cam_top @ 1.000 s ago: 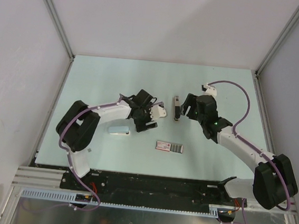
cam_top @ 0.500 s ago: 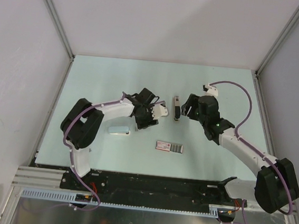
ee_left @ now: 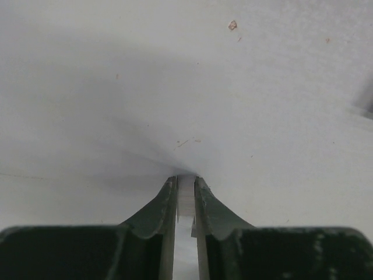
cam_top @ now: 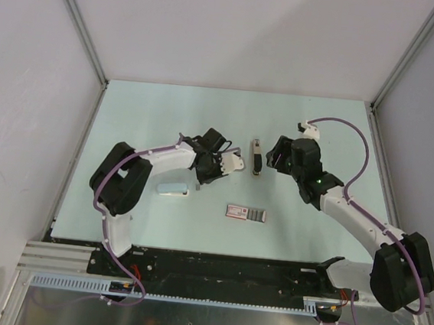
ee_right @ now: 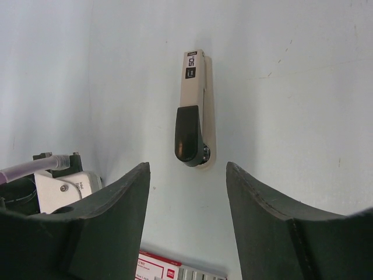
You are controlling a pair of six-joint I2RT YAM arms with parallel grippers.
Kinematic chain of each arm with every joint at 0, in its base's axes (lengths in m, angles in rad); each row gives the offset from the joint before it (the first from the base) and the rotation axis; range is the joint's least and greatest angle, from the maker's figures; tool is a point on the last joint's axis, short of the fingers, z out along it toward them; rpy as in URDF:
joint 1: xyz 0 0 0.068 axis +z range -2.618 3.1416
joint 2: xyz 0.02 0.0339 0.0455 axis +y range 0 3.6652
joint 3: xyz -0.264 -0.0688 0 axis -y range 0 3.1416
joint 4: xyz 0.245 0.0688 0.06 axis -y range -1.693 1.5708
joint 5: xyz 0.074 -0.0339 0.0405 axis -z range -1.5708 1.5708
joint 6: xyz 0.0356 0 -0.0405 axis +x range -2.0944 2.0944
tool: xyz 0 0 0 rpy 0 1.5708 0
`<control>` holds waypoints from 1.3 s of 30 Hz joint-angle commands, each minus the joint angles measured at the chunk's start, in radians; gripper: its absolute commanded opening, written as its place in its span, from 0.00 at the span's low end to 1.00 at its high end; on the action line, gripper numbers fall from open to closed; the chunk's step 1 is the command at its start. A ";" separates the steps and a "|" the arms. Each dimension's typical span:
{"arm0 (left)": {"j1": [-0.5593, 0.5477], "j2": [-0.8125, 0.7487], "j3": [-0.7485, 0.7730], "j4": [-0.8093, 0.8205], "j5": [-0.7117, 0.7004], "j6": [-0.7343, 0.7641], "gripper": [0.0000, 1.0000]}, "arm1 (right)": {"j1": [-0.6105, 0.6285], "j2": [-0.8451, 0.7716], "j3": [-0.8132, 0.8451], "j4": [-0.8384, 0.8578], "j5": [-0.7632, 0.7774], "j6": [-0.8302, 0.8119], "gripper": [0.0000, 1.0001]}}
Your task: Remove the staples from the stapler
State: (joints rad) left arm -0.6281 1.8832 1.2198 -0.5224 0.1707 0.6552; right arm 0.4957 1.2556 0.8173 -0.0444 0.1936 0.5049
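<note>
The stapler [cam_top: 256, 159] lies flat at the table's middle, a slim beige-and-black bar pointing away from the arms. In the right wrist view the stapler [ee_right: 191, 111] lies just ahead of my right gripper [ee_right: 187, 165], whose jaws stand wide apart with nothing between them. Seen from above, my right gripper [cam_top: 272, 162] sits immediately right of the stapler. My left gripper [cam_top: 202, 178] points down at the table, left of the stapler. In its wrist view my left gripper [ee_left: 186, 178] is shut on a short silvery strip of staples [ee_left: 186, 195], tips at the table surface.
A flat pink-and-grey box [cam_top: 245, 214] lies nearer the arms, its edge visible below the right fingers [ee_right: 169, 271]. A pale blue-white wedge [cam_top: 173, 190] rests beside the left forearm. Metal frame rails border the table [cam_top: 160, 111] on both sides.
The left jaws have closed from wide apart onto the strip of staples. The right jaws have narrowed a little and the right gripper has eased slightly to the right of the stapler.
</note>
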 commanded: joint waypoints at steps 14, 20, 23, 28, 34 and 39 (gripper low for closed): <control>0.007 -0.115 0.113 -0.123 0.142 -0.091 0.06 | -0.025 -0.113 0.002 0.016 -0.071 -0.001 0.56; 0.022 -0.239 0.273 -0.130 0.372 -0.245 0.06 | -0.076 -0.237 0.003 0.048 -0.259 -0.024 0.60; 0.038 -0.263 0.371 -0.129 0.510 -0.330 0.06 | -0.114 -0.310 0.003 0.089 -0.405 -0.031 0.64; 0.081 -0.217 0.561 -0.129 0.765 -0.503 0.06 | -0.144 -0.360 0.017 0.164 -0.650 -0.020 0.70; 0.109 -0.130 0.708 -0.121 1.024 -0.702 0.08 | -0.143 -0.335 0.044 0.264 -0.823 0.044 0.75; 0.108 -0.089 0.763 -0.087 1.098 -0.814 0.08 | -0.115 -0.322 0.070 0.324 -0.844 0.071 0.75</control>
State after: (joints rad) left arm -0.5201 1.7607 1.9179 -0.6277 1.1114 0.0128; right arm 0.3603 0.9325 0.8257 0.1688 -0.5713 0.5426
